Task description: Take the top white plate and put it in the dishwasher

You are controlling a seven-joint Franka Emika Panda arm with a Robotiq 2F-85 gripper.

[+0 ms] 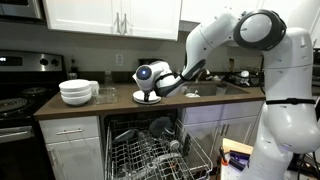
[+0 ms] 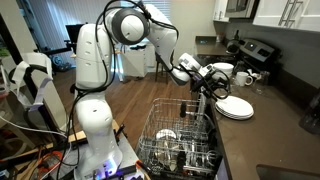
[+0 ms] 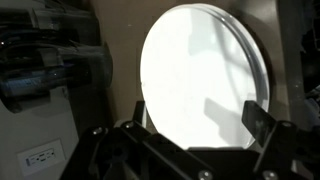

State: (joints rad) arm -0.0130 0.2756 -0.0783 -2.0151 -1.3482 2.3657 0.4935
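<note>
The top white plate fills the wrist view, lying on a stack of like plates whose edges show along its right rim. In both exterior views the stack sits on the brown counter above the dishwasher. My gripper hangs just over the plate, open, with one finger at its left edge and the other finger at its right; nothing is held. The gripper points down at the stack. The dishwasher stands open with its wire rack pulled out.
Stacked white bowls sit on the counter near the stove. Mugs and bowls stand behind the plates. The sink area holds clutter. The pulled-out rack carries several dishes. Cabinets hang above.
</note>
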